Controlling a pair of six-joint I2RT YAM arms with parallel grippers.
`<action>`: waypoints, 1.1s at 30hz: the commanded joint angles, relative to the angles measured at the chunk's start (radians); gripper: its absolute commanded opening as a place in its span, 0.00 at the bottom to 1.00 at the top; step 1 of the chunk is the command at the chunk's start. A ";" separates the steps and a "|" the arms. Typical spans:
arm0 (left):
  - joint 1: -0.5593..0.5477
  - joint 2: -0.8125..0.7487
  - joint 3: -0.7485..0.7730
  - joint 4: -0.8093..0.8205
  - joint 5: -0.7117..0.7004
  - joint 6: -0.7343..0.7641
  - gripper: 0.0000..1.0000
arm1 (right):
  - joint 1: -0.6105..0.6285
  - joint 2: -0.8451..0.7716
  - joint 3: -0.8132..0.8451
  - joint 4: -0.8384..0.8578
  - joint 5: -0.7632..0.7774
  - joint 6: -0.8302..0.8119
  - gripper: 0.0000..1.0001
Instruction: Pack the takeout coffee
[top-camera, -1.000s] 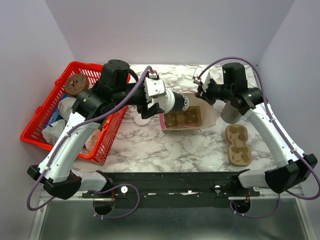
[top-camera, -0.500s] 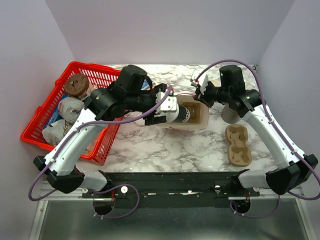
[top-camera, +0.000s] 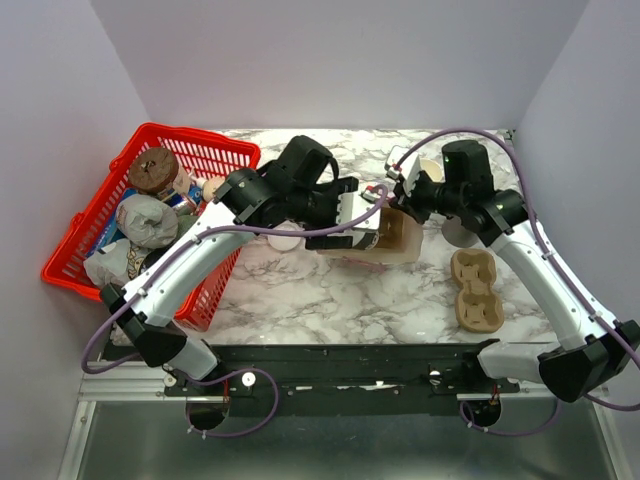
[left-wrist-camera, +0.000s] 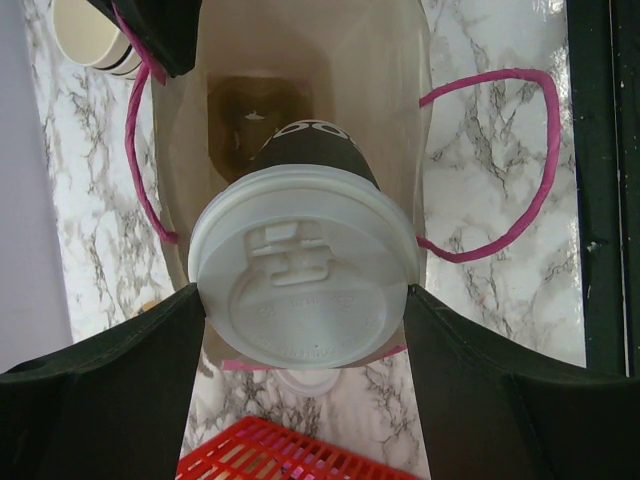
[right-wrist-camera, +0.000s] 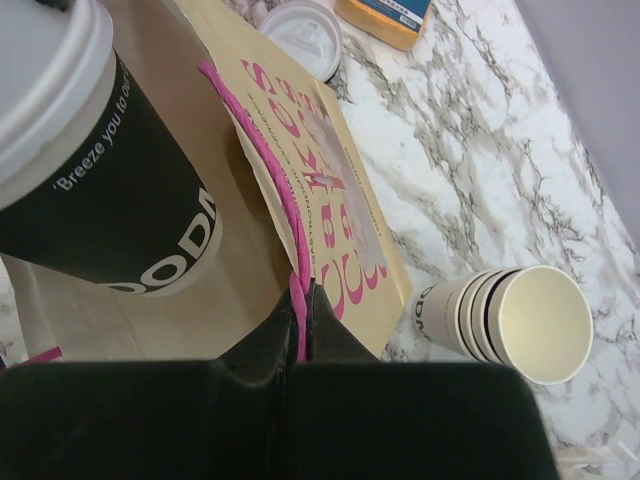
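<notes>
The takeout coffee, a dark-banded paper cup under a round white lid, is gripped at the lid rim by my left gripper. Its base points into the open mouth of a tan paper bag with pink handles. From above, the cup sits at the bag's left opening, with the left gripper behind it. My right gripper is shut on the bag's pink handle and holds that side up. The cup lies just left of it.
A red basket of wrapped food stands at the left. A loose white lid lies by the basket. A cardboard cup carrier lies at the right. A stack of plain cups stands beside the bag, near a yellow box.
My left arm has lowered the cup into the bag's mouth. The right gripper has kept its hold on the handle, almost in place.
</notes>
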 joint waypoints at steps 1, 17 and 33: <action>-0.027 0.017 -0.032 0.039 -0.005 0.053 0.00 | 0.006 -0.024 -0.037 0.042 0.019 0.060 0.01; -0.029 0.067 -0.116 0.142 -0.075 0.109 0.00 | 0.006 -0.033 -0.031 0.050 -0.005 0.119 0.01; -0.049 0.092 -0.176 0.172 -0.184 0.195 0.00 | 0.006 -0.035 0.004 0.050 0.007 0.186 0.01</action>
